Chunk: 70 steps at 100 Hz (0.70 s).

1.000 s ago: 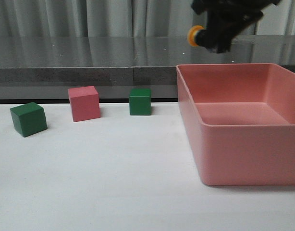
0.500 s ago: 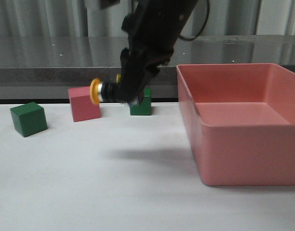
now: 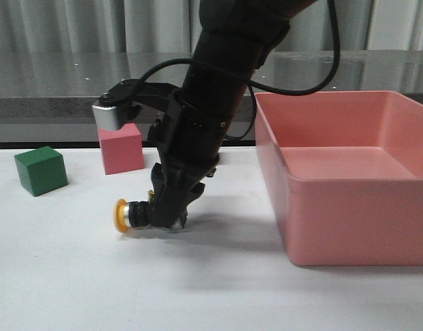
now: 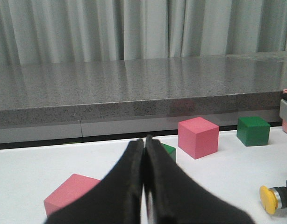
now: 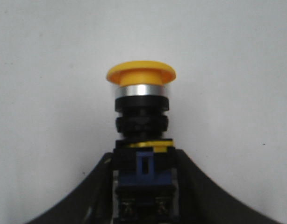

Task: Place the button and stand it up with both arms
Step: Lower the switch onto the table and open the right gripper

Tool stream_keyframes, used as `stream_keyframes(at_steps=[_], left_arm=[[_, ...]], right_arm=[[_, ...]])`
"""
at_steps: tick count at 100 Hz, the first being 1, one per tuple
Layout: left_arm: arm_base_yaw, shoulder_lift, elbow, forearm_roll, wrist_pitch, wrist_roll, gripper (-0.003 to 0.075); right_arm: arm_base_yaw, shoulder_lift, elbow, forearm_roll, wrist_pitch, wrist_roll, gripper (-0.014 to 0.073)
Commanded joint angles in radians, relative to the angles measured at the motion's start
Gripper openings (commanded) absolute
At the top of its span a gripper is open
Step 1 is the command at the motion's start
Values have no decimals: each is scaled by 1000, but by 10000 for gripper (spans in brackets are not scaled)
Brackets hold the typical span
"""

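Front view showed the right gripper (image 3: pixel 168 219) low over the table (image 3: pixel 198 289), clamped on the button (image 3: pixel 132 215), which lay on its side, yellow cap pointing toward the robot's left, at or just above the surface; contact could not be told. In the right wrist view the fingers (image 5: pixel 87 196) pinched the bluish base block, with the black body, silver collar and cap of the button (image 5: pixel 141 121) sticking out beyond the fingertips.

The risk, as I judged it: let go like this, the button would stay lying down and could roll on its round body, since only the base was held.

Out of the front view, the left gripper (image 4: pixel 144 186) hung clenched on nothing, well apart from the button. Beyond stood a green cube (image 3: pixel 40 170), a pink cube (image 3: pixel 121 148) and the pink bin (image 3: pixel 349 172).
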State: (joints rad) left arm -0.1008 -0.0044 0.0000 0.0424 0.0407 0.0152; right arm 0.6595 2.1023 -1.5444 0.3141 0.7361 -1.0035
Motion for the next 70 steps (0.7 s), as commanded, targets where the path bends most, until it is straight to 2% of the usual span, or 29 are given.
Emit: stream_keyframes(at_steps=[1, 11, 23, 35, 48, 60, 67, 70], left_arm=[[2, -32, 44, -10, -78, -6, -20], [2, -32, 44, -10, -78, -6, -20], [2, -32, 44, -10, -78, -6, -20], [2, -32, 44, -10, -78, -6, -19], [2, -32, 44, -10, -78, -6, -19], [2, -32, 44, -10, -78, -6, -20], [2, -32, 44, -10, -78, -6, -20], [2, -32, 44, -10, -78, -6, -20]], right_arm=[[-3, -54, -36, 24, -27, -13, 50], [-3, -53, -36, 24, -27, -13, 204], [-3, -56, -36, 24, -19, -10, 440], [-7, -66, -40, 24, -11, -5, 577], [-17, -99, -65, 24, 36, 3, 594], [-41, -154, -118, 18, 108, 88, 582], [-71, -188, -156, 14, 162, 167, 524], [-84, -205, -170, 14, 185, 201, 469]])
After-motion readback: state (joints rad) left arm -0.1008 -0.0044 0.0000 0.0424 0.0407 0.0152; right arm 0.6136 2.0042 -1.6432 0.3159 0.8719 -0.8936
